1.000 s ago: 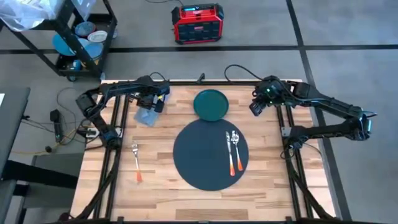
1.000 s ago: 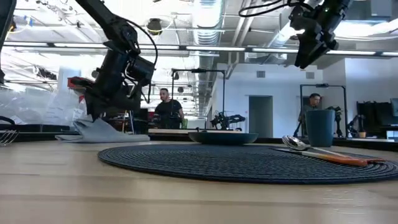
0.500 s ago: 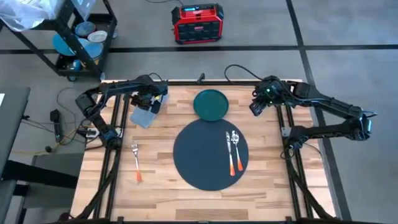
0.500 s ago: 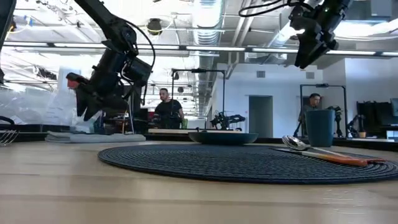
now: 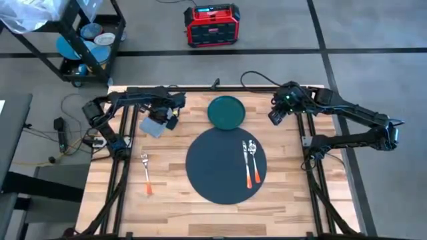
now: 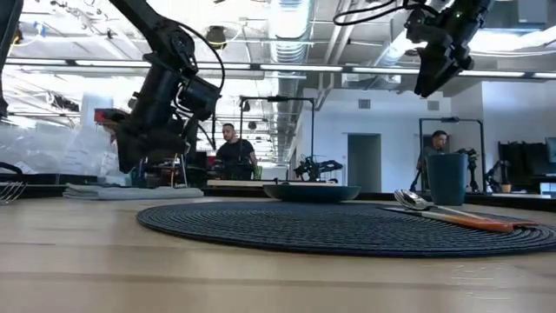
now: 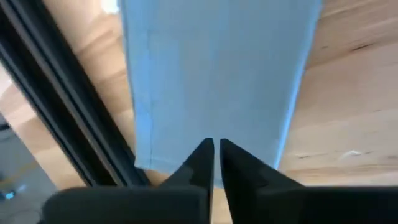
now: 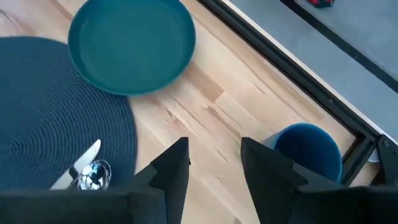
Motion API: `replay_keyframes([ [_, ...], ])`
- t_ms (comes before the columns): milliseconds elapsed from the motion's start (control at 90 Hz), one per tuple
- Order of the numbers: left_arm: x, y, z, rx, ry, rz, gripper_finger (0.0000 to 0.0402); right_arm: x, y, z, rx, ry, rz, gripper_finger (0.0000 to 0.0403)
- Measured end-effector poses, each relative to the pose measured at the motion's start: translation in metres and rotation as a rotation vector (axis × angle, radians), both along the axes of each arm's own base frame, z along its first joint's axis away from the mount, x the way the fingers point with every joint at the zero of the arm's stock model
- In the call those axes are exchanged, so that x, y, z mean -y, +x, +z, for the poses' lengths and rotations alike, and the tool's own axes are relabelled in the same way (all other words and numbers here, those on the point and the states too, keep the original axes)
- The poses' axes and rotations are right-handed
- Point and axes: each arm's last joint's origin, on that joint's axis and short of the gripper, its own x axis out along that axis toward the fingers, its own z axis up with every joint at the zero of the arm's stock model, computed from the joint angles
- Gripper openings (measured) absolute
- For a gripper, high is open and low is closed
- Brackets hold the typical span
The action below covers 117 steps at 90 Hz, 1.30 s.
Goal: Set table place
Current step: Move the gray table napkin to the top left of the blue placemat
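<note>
The left gripper [image 7: 213,155], fingers pinched together and holding nothing, hangs over the flat grey cloth napkin [image 5: 153,126] near the light-wood table's [image 5: 173,200] back left corner. The right gripper [image 8: 214,155], fingers apart and holding nothing, waits near the back right corner. With its fingers pinched together, the left gripper might only push the napkin and crumple it.

The table [image 5: 220,213] was a light-wood plank top on a black tube frame. At its middle lay the round dark placemat [image 5: 217,167], flat on the wood. The green plate [image 5: 226,111] sat on the table toward the far edge, its rim just overlapping the placemat's far edge. The grey napkin [image 5: 152,127] lay flat near the far left corner, close to the frame rail. A fork [image 5: 145,173] with an orange handle lay on bare wood left of the placemat, well apart from it. A blue cup [image 8: 308,151] stood near the far right corner, beside the frame.
</note>
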Motion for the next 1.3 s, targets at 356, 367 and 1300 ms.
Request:
replay_keyframes([
  [356, 0.044, 0.013, 0.02, 0.115, -0.075, -0.11, 0.0, -0.002, -0.003, -0.002, -0.039, 0.019, -0.003, 0.0132],
  [367, 0.046, 0.014, 0.022, 0.131, -0.063, -0.103, 0.0, -0.002, -0.003, -0.002, -0.038, 0.018, -0.003, 0.0132],
  [1300, 0.032, -0.073, -0.018, 0.305, 0.123, 0.258, 0.0, -0.002, 0.001, 0.0, 0.007, 0.031, 0.048, 0.0132],
])
